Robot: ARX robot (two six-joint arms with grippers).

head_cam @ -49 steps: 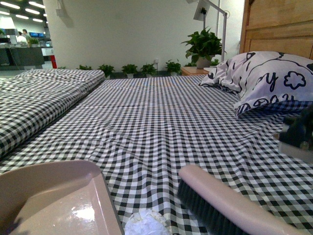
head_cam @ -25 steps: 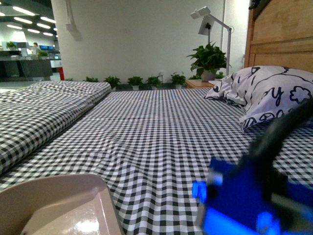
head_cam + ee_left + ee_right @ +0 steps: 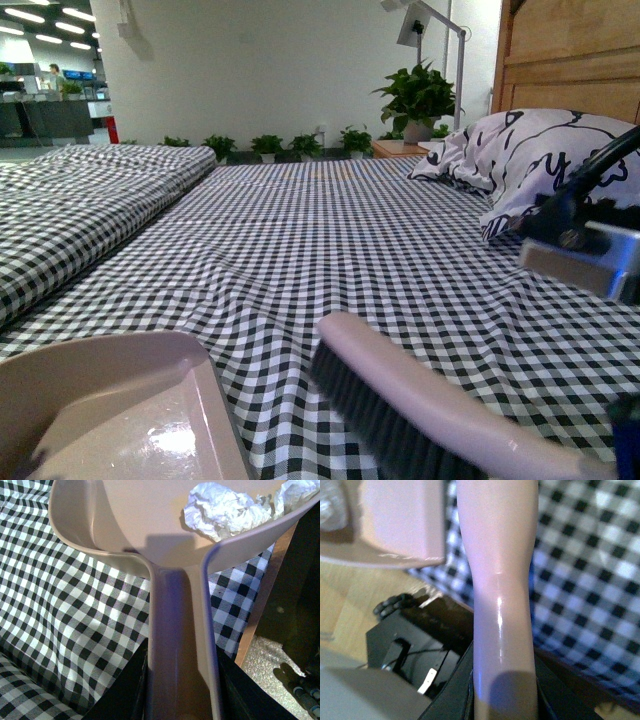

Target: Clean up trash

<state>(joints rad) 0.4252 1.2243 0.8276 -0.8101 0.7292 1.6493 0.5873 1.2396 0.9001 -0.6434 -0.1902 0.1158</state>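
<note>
1. A second ago I saw a white paper wad lying on the checked bed sheet (image 3: pixel 300 250) between dustpan and brush; in the front view that spot is now bare
2. My left wrist view shows the crumpled paper trash (image 3: pixel 225 512) sitting inside the dustpan (image 3: pixel 125 525), a second white wad at the pan's edge, so I judge the sweep has landed
3. The brush (image 3: pixel 420 410) has moved closer to the dustpan
4. Left jaws are clenched on the dustpan handle (image 3: pixel 180 645); right jaws grasp the brush handle (image 3: pixel 502 580)
</note>
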